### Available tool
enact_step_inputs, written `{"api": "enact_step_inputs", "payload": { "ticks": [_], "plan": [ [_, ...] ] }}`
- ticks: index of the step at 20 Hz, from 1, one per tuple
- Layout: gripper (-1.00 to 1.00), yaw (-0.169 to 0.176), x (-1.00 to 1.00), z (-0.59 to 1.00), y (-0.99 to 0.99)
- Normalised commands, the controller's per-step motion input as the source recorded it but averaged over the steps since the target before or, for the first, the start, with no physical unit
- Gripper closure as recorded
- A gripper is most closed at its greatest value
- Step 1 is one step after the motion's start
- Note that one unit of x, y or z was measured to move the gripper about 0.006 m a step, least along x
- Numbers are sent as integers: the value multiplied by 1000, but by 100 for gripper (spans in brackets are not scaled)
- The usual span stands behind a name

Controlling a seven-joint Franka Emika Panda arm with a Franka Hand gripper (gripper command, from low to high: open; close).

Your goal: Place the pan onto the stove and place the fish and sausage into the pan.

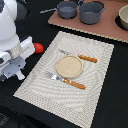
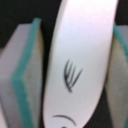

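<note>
Nothing's in hand yet: gripper (image 2: pixel 75 65) jaws closing on the fish (image 2: pixel 80 60); next, carry it to the pan (image 1: pixel 66 8) at the bench's far edge.

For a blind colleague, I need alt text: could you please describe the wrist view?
Close-up of a white fish toy with dark drawn markings, standing between the gripper's two grey fingers with teal pads, which are closing on it. The background is dark.
</note>
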Motion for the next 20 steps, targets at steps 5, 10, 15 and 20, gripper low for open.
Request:
{"api": "enact_step_inputs", "payload": {
  "ticks": [5,10,15,20],
  "plan": [
    [100,-27,22,245,-21],
    [100,-113,-175,1000,18],
    [100,-77,98,1000,549],
    [100,-17,441,1000,887]
  ]
}}
